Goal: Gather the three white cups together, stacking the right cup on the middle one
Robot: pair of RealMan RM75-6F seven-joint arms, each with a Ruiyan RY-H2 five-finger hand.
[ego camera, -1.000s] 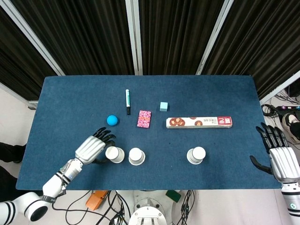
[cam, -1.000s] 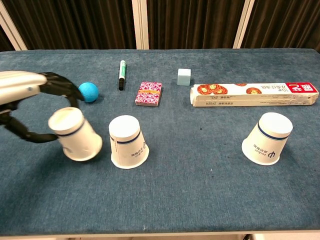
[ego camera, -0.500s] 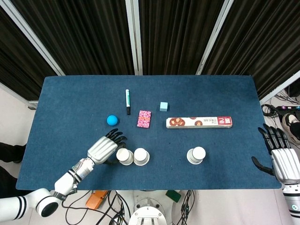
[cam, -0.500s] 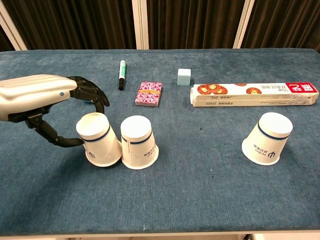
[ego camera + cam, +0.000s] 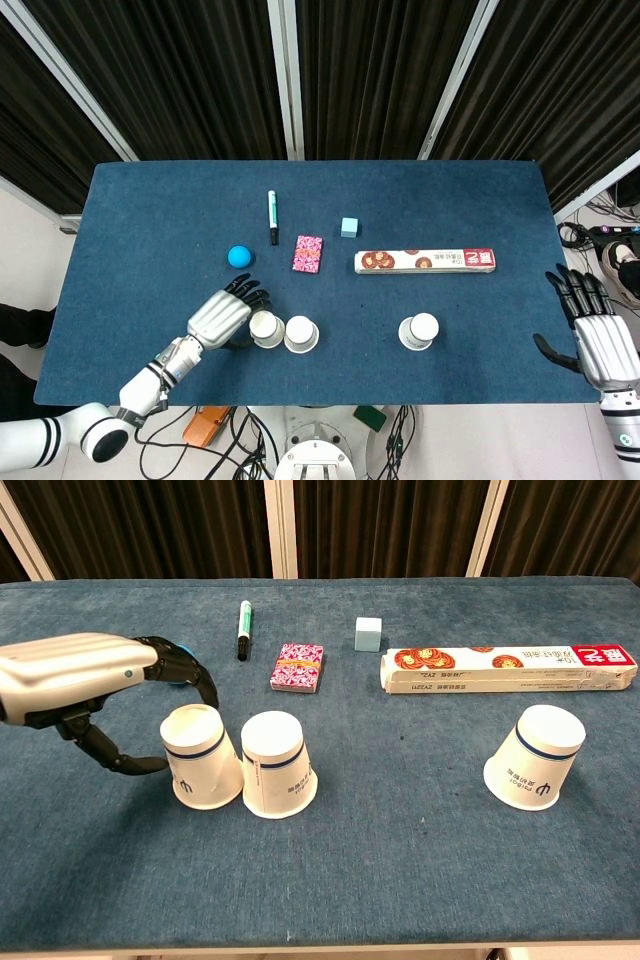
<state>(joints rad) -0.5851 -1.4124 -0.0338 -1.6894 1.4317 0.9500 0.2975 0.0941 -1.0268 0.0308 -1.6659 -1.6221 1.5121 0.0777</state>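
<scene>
Three white paper cups stand upside down near the table's front edge. The left cup (image 5: 266,328) (image 5: 200,757) touches the middle cup (image 5: 300,334) (image 5: 275,765). The right cup (image 5: 419,331) (image 5: 535,757) stands alone, well to their right. My left hand (image 5: 222,318) (image 5: 95,680) wraps the left cup, with its fingers (image 5: 195,677) curled behind the cup and its thumb against the cup's near left side. My right hand (image 5: 600,335) hovers at the table's right edge with fingers spread and nothing in it; the chest view does not show it.
Further back lie a blue ball (image 5: 239,256), a marker pen (image 5: 271,216), a pink patterned packet (image 5: 307,253), a small light-blue cube (image 5: 349,227) and a long biscuit box (image 5: 425,261). Bare blue cloth (image 5: 360,335) separates the cup pair from the right cup.
My left hand slid the left cup to the right against the middle cup, nudging that cup slightly right. The left cup was tilted and now stands flat. The right hand barely shifted.
</scene>
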